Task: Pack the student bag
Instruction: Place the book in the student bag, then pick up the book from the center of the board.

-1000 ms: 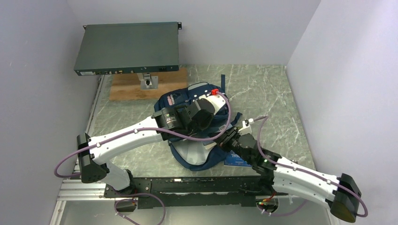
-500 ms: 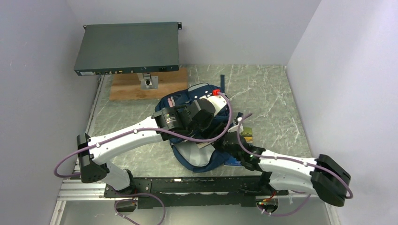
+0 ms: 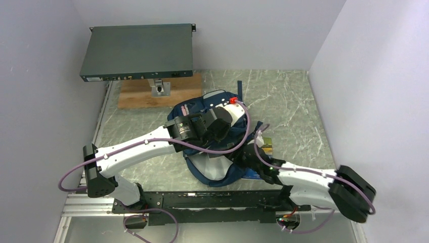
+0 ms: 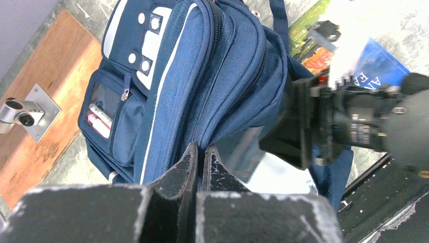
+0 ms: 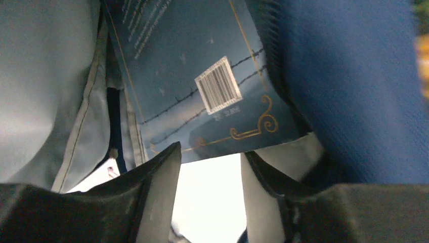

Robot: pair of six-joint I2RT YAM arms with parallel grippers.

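The student bag (image 3: 212,169), navy with white stripes, lies in the middle of the table with its mouth toward the arms. My left gripper (image 4: 199,152) is shut, pinching the fabric rim of the bag (image 4: 202,66) and holding the mouth up. My right gripper (image 3: 244,154) reaches into that mouth. In the right wrist view its fingers (image 5: 162,177) stand apart, with bright white between them and nothing clearly gripped. Just beyond the fingertips, a dark blue book (image 5: 202,86) with a barcode lies inside the bag against the grey lining (image 5: 45,91).
A green-yellow book (image 3: 266,147) and a blue book (image 3: 251,175) lie on the marble table beside the bag's right side. A dark rack unit (image 3: 136,50) on a metal stand sits over a wooden board (image 3: 136,93) at the back left. Walls close both sides.
My right arm has dropped flatter, its elbow swinging left, and its gripper has pushed further into the bag's mouth with its jaws opened. The green-yellow book came into view. The left arm stayed put.
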